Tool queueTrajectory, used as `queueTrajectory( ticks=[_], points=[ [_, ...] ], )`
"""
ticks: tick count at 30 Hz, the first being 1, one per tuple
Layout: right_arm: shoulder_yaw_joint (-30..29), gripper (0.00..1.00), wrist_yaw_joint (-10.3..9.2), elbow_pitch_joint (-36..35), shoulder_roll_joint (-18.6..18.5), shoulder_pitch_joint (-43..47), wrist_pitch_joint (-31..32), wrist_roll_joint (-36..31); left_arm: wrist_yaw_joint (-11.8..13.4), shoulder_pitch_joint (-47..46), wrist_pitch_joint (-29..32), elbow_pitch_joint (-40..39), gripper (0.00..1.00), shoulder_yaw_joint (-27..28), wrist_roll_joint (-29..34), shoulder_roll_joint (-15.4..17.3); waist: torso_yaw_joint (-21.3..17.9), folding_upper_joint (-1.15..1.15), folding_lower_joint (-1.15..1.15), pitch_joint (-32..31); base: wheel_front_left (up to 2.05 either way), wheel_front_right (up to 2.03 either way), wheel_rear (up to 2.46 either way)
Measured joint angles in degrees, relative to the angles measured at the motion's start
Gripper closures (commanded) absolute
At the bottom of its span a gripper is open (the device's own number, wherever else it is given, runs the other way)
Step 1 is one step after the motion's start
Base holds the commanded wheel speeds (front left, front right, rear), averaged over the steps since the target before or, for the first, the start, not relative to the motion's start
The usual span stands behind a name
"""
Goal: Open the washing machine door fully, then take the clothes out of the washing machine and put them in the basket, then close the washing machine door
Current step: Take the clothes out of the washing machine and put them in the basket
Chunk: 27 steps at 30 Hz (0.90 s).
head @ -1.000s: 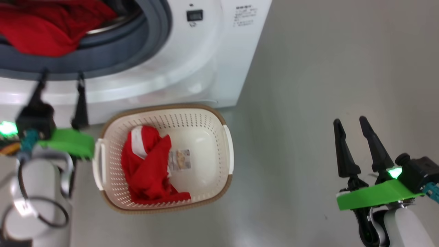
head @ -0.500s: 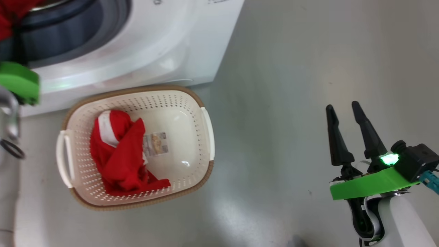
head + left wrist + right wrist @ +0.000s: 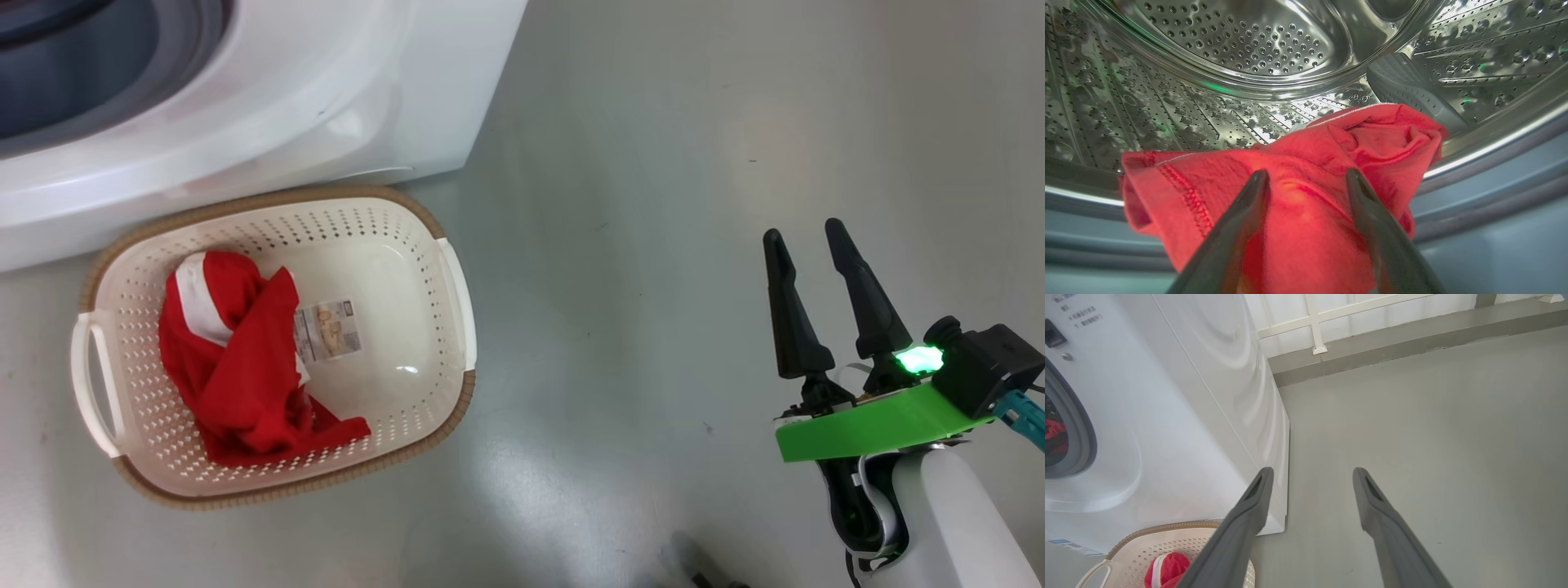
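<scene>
A smooth grey floor (image 3: 653, 122) spreads across the scene, slightly glossy, with soft pale reflections and a few small dark specks scattered on it. In the right wrist view its far edge meets a low raised ledge (image 3: 1412, 332) of darker grey. Above the ledge stands a white barred frame (image 3: 1355, 308); one upright ends in a small flared foot (image 3: 1318, 349) resting on the ledge.

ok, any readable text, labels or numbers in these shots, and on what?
Nothing can be read as text.
Sticker inside the basket: print too small to read.
Printed lines on the washing machine front: blurred.
Blue label low on its front: too small to read.
</scene>
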Motion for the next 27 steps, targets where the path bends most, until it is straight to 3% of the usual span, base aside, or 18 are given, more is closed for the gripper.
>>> queueTrajectory(
  ticks=[7, 8, 10, 12, 14, 18, 27],
  points=[
    [0.3, 0.0, 0.01, -0.07, 0.0, -0.01, 0.0, 1.0, -0.02, -1.37, 0.48, 2.63, 0.0, -1.12, 0.49, 0.75, -0.4, 0.0, 0.0, 0.06, 0.0, 0.0, 0.0],
    [0.3, 0.0, 0.01, -0.08, 0.0, -0.01, 0.0, 1.01, -0.04, -1.39, 0.82, 2.75, 0.06, -1.27, 0.49, 0.81, -0.4, 0.0, 0.0, 0.07, 0.0, 0.0, 0.0],
    [0.3, 0.0, 0.01, -0.1, 0.0, -0.04, 0.0, 1.01, -0.1, -1.42, 0.89, 3.12, 0.47, -1.46, 0.48, 0.98, -0.4, 0.0, 0.0, 0.13, 0.0, 0.0, 0.0],
    [0.33, 0.0, 0.01, -0.1, 0.0, -0.22, 0.0, 1.01, -0.12, -1.43, 0.89, 3.52, 0.67, -1.65, 0.48, 1.12, -0.4, 0.0, 0.0, 0.16, 0.0, 0.0, 0.0],
    [0.33, 0.0, 0.0, -0.12, 0.0, -0.5, 0.0, 1.02, -0.13, -1.57, 0.88, 3.76, 0.75, -1.79, 0.44, 1.19, -0.39, 0.0, 0.0, 0.24, 0.0, 0.0, 0.0],
    [0.32, 0.0, 0.01, -0.11, 0.0, -0.87, 0.0, 1.02, -0.22, -1.61, 0.86, 3.91, 1.0, -2.16, 0.41, 1.2, -0.32, 0.0, 0.0, 0.23, 0.0, 0.0, 0.0],
    [-0.26, 0.0, 0.01, -0.08, 0.0, -1.13, 0.0, 1.0, -1.9, -1.84, 0.27, 2.66, 1.0, -1.81, -2.93, 0.25, 0.34, 0.0, 0.0, -0.35, 0.0, 0.0, 0.0]
  ],
)
